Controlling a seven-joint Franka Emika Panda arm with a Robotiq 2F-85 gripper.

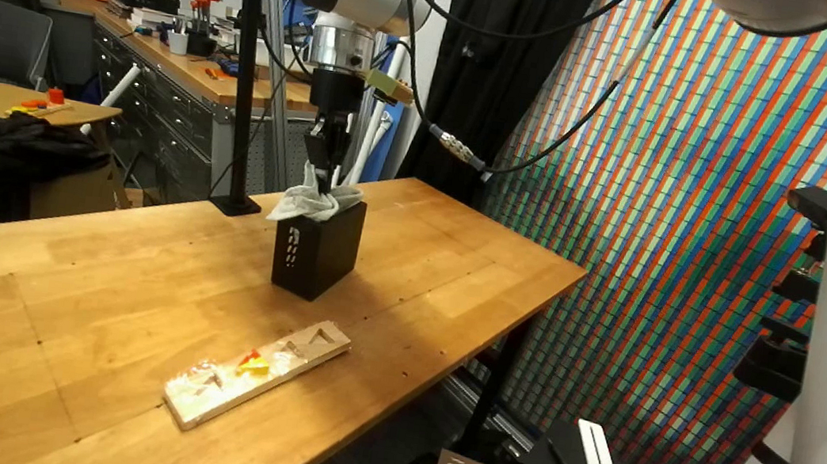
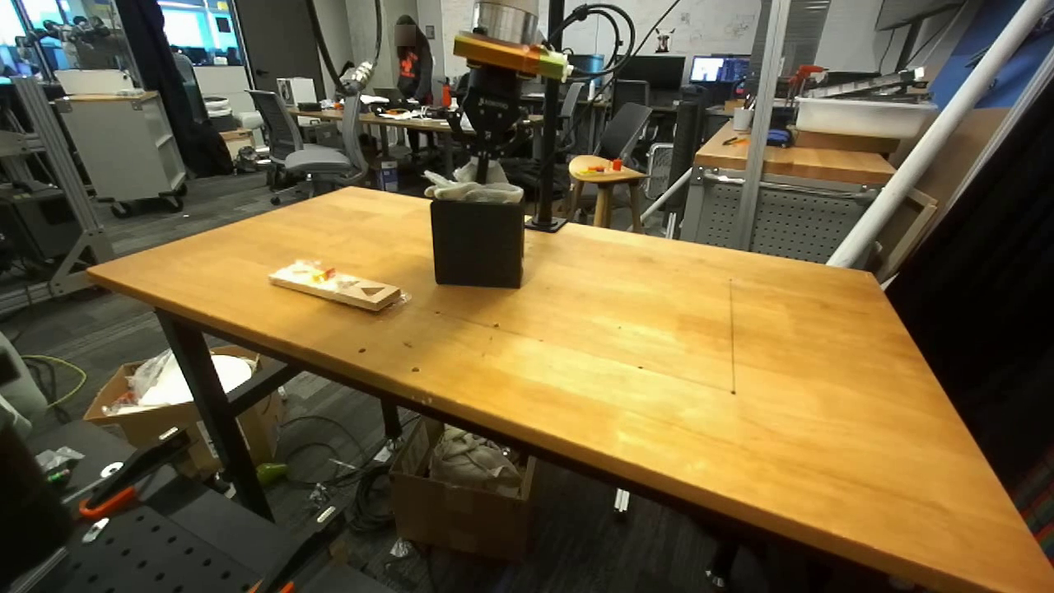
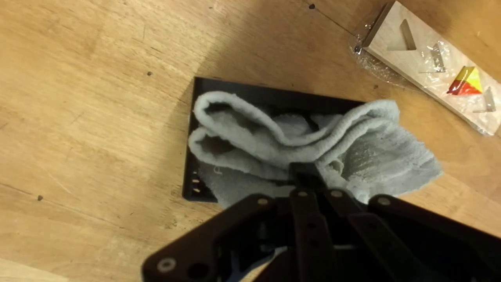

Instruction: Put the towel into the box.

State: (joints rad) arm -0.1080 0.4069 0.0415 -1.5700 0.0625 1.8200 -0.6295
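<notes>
In an exterior view, left of centre, the towel [image 1: 308, 203] lies heaped at the mouth of the box [image 1: 321, 256], one end outside. In an exterior view, upper middle, the towel [image 2: 494, 193] bulges above the box. In the wrist view, lower centre, the jaws are closed together against the towel; whether they pinch it we cannot tell. We judge it partly in, the overhang left to tuck.

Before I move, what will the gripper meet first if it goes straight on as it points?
Most likely the towel, bunched at the mouth of the box below the gripper; they seem to touch. Anything deeper is hidden.
</notes>
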